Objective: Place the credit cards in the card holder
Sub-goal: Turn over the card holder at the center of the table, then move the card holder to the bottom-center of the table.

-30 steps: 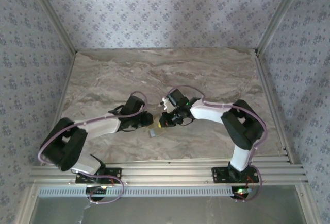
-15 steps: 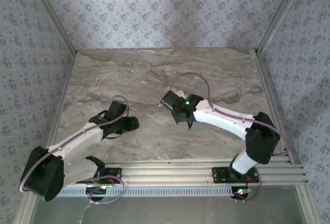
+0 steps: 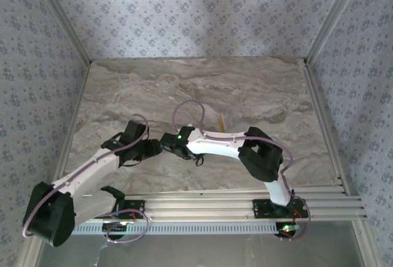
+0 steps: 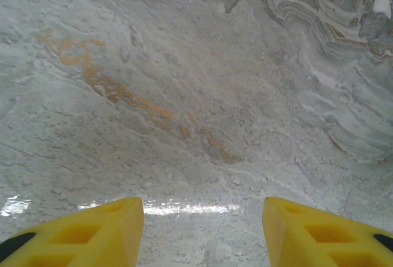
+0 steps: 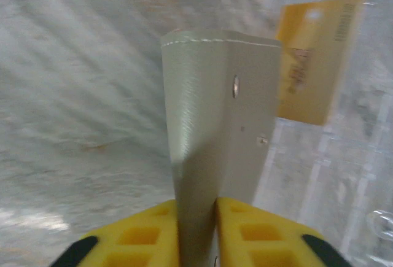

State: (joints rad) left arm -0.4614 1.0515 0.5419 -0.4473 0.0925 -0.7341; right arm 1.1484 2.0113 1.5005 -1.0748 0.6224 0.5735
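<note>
The gray card holder stands upright between the yellow fingers of my right gripper, which is shut on its lower edge. A yellow-orange credit card stands upright in a clear holder beyond it, to the right. From above, that card is a thin sliver behind the right arm. My right gripper sits left of centre, close to my left gripper. In the left wrist view my left gripper is open over bare marble with nothing between its fingers.
The marble table is walled by patterned panels at the back and both sides. An aluminium rail runs along the near edge. The right arm's elbow bends over the right side of the table.
The right gripper has turned almost in place with the card holder, ending beside the left gripper. The left gripper drew back to the left and opened. The card behind the right arm is now uncovered.
</note>
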